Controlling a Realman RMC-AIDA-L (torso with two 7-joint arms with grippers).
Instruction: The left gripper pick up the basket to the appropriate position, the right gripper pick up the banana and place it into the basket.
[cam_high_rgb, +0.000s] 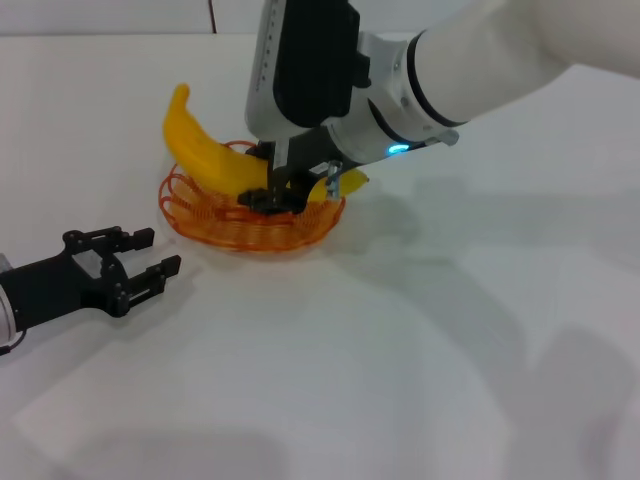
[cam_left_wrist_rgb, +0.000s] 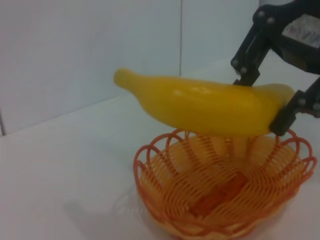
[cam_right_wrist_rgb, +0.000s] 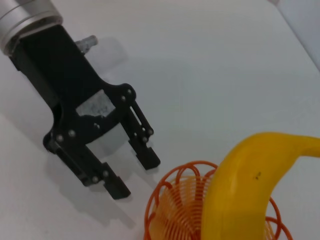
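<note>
The right gripper (cam_high_rgb: 285, 188) is clamped on the banana (cam_high_rgb: 210, 155), its jaws gripping the fruit toward its right end and holding it just over the basket (cam_high_rgb: 200, 215); the left wrist view shows the banana hanging above the scalloped rim, not yet resting in the bowl, its far-left tip sticking out past the edge. So the basket seems already set in place, and the step in hand is the placing itself. The next move calls for a short lowering until the banana settles across the orange wire, then opening the jaws and lifting straight up so the fingers do not snag the loops; since the banana is longer than the basket, it will likely lie on the rim and could tip the light basket if let go off-centre. The left gripper (cam_high_rgb: 135, 270) lies low on the near left of the desk (cam_high_rgb: 450, 350), jaws apart and holding nothing, near the basket but not touching it. The desk is plain white and smooth; beyond it stands a pale wall with a thin vertical seam.
</note>
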